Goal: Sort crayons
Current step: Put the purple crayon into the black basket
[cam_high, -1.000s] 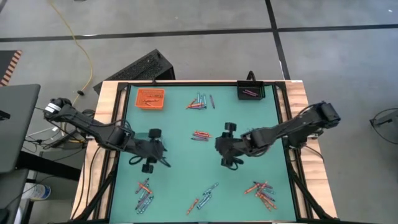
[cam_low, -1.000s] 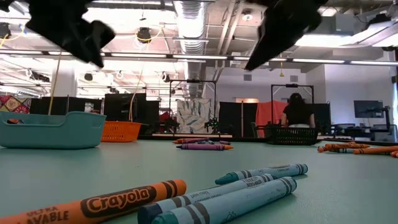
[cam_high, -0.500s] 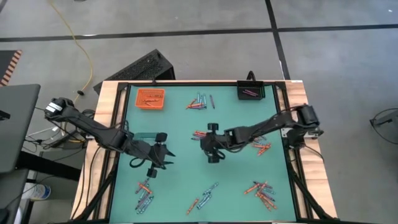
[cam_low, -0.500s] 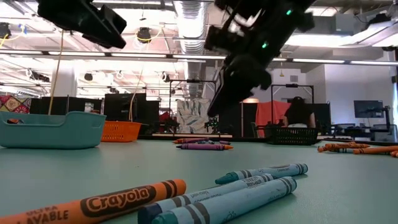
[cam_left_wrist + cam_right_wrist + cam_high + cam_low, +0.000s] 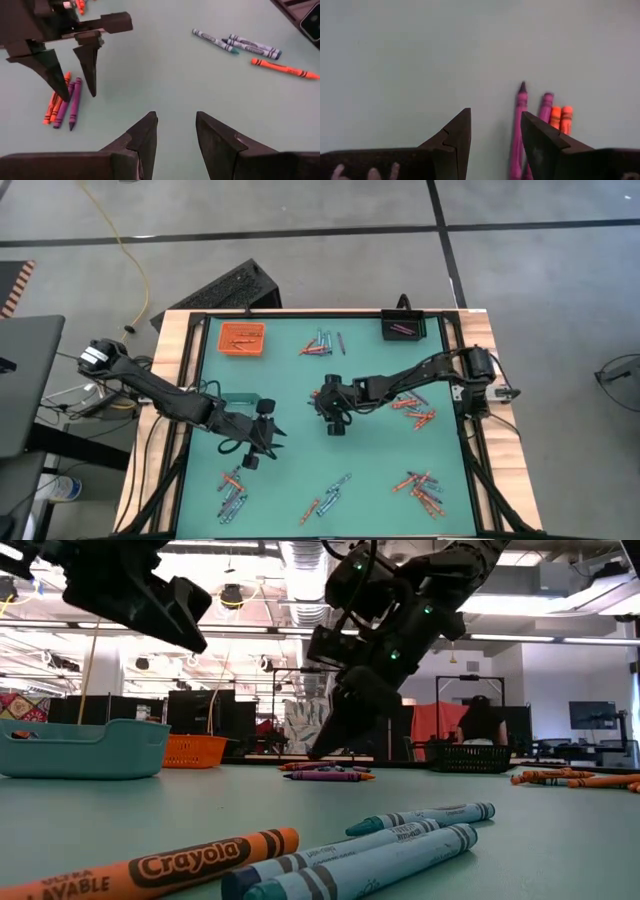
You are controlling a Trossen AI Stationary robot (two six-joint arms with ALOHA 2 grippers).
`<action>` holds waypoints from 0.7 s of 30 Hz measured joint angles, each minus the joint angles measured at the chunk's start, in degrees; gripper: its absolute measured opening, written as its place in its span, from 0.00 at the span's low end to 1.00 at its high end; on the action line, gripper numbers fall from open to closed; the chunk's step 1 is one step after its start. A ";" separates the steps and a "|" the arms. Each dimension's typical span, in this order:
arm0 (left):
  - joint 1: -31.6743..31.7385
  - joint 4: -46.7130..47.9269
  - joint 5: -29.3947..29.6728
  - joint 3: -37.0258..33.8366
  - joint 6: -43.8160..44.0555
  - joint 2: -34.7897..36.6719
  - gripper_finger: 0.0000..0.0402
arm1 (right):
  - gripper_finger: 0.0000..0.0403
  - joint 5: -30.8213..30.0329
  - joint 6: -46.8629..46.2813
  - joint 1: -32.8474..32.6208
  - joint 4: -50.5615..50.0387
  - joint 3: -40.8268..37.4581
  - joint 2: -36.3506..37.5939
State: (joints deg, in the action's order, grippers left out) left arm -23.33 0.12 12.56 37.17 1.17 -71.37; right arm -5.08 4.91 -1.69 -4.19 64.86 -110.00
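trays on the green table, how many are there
3: a small orange plastic tray in the far left corner, a small black mesh tray in the far right corner, and a pale teal tray near the left edge. None seems hidden.

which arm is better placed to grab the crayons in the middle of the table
The right. The right gripper is open and hangs right beside the small purple and orange crayons at the table's centre, which show just past its fingers. The left gripper is also open but sits farther off, toward the table's left, over bare mat.
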 joint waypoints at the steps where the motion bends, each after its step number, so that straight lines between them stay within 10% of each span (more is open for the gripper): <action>1: 0.02 -0.52 -0.33 0.00 -0.45 -0.61 0.31 | 0.41 0.65 0.06 0.06 0.08 0.00 0.00; 21: 0.01 -4.82 -1.32 0.00 -2.17 -3.76 0.31 | 0.39 4.72 -2.32 1.84 0.63 0.07 -3.54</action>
State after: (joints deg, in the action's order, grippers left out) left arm -23.32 -4.69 11.24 37.17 -1.00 -75.13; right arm -0.36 2.59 0.14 -3.55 64.93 -113.54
